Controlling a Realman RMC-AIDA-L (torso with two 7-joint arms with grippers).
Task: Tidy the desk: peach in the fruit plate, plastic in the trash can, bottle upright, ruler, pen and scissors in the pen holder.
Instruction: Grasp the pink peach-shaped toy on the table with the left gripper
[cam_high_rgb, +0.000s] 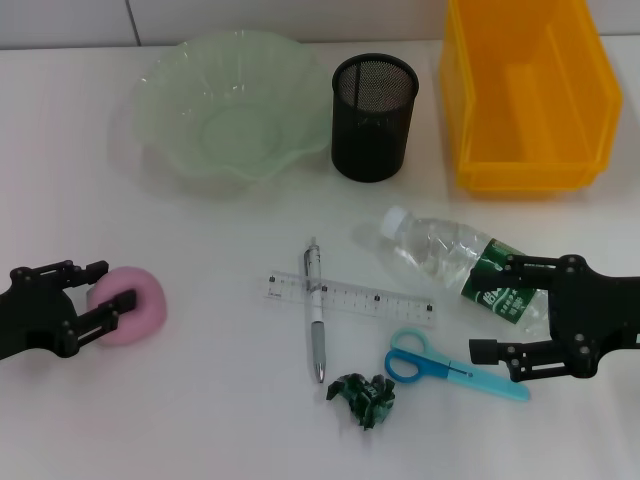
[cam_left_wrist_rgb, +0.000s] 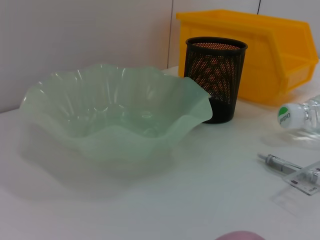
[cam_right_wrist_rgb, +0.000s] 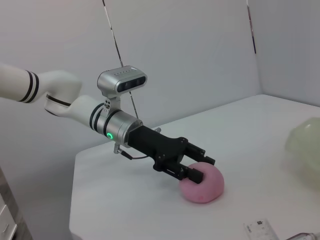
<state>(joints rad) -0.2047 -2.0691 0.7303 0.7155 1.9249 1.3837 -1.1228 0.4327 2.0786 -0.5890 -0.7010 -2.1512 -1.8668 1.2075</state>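
Head view: your left gripper (cam_high_rgb: 103, 297) straddles the peach (cam_high_rgb: 135, 305) at near left, fingers apart around it, while the right gripper (cam_high_rgb: 510, 313) hangs open over the lying bottle (cam_high_rgb: 465, 262).

Left wrist view: the plate (cam_left_wrist_rgb: 115, 117) lies ahead.

Right wrist view: contact looks shallow; lift now and the peach could roll free.

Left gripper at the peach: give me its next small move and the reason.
Probably close the fingers on the peach. The left gripper already has its fingers on either side of the pink fruit, which sits on the table, and the right wrist view shows the same straddle. The green fruit plate lies beyond it, still without fruit, so a lift toward it could follow.
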